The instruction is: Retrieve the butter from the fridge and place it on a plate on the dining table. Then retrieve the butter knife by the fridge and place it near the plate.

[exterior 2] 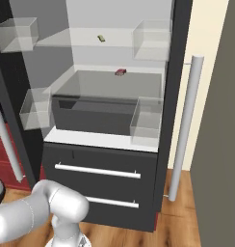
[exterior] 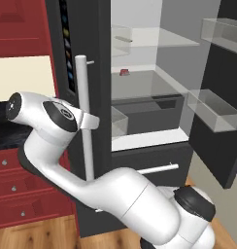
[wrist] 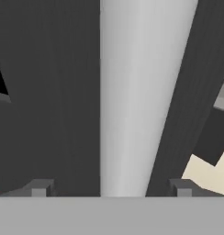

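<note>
I have the fridge (exterior 2: 105, 159) open in front of me, both doors swung wide. In the hand view my gripper (wrist: 109, 188) sits astride the pale bar handle (wrist: 141, 92) of the left door, the two fingertips (wrist: 38, 188) standing apart on either side of the bar with clear gaps, so the claw is open and holds nothing. In the left base view the arm's wrist is right up against that same handle (exterior: 81, 97).

The butter (exterior 2: 101, 37) lies on the upper glass shelf (exterior 2: 81, 41), far back, well apart from my hand. A tiny red item (exterior 2: 121, 72) sits on the shelf below it; that one is not my target. Clear door bins (exterior 2: 148, 118) hang on both doors.

What worries me from here: the handle is between the fingers, so if I pull the arm sideways rather than straight back, a fingertip could catch the bar and drag the door partly shut across the opening. My reach to the butter then has to go up and deep over the shelf edge, and the elbow is close to the left door, so a wide swing could knock it. The butter is small, so a poorly centred grip could push it further back or off the shelf. I could also mistake the red item for it.
</note>
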Robot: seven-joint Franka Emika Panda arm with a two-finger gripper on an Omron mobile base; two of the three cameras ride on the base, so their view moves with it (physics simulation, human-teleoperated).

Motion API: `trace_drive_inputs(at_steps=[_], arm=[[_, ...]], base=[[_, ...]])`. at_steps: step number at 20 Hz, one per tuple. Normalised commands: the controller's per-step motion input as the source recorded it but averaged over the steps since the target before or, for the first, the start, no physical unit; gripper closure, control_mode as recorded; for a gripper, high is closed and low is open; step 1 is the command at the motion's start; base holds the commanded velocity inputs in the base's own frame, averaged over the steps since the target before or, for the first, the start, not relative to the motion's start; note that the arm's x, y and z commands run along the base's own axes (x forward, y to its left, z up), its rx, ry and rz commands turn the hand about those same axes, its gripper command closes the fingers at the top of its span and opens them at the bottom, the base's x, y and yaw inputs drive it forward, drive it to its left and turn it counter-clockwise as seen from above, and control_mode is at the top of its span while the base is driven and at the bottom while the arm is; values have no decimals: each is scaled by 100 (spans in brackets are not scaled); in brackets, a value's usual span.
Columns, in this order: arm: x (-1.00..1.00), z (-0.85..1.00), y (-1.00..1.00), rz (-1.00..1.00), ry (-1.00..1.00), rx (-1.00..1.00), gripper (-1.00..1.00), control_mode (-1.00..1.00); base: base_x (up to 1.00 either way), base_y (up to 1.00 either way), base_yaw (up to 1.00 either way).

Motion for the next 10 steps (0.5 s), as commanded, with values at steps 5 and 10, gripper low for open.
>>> trace_drive_inputs(at_steps=[5,10], arm=[[0,0,31,-4,0,0,-100,-100],[-21,0,18,-2,0,0,-100,-100]], base=[[0,0,0],[0,0,0]])
